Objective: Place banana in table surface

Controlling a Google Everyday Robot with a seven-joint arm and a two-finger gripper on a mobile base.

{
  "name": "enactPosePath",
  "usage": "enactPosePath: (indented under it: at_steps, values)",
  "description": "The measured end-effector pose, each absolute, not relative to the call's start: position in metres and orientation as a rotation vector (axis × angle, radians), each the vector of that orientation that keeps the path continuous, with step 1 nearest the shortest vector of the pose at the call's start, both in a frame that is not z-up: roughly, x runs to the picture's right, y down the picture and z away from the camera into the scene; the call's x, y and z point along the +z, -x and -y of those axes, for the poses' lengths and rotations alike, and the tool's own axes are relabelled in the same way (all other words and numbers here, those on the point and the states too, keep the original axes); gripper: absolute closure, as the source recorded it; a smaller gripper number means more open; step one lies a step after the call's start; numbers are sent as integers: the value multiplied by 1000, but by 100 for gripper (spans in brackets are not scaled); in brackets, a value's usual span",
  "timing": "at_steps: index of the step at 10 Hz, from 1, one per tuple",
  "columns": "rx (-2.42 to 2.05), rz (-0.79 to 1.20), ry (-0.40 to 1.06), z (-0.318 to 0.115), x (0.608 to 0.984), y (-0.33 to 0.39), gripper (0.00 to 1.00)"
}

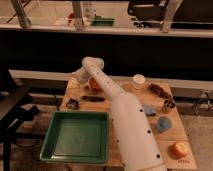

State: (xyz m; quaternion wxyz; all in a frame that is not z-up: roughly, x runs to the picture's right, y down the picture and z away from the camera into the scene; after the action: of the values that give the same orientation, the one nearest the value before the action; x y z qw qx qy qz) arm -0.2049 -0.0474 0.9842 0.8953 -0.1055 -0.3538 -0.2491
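While the gripper [79, 80] hangs over the bench's [150, 100] far-left corner, its hold unreadable, a high release could roll the banana off.

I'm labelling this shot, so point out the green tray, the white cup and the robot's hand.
green tray [50, 145], camera view, left rim.
white cup [138, 81], camera view, side wall.
hand [79, 80], camera view, far left table end, mostly hidden behind the arm.

My gripper [79, 79] sits over the far left corner of the counter [150, 97], its arm [127, 120] blocking the middle. The green tray [77, 136] fills the near left. Bare wood lies between the white cup [138, 81] and blue objects [160, 120]
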Motion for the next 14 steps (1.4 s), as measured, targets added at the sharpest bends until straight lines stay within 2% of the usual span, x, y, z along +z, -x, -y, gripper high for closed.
enactPosePath:
  at_steps: [7, 14]
  values:
    - [-534, 610, 254, 45, 989, 214, 20]
    - [-463, 543, 418, 35, 1013, 213, 20]
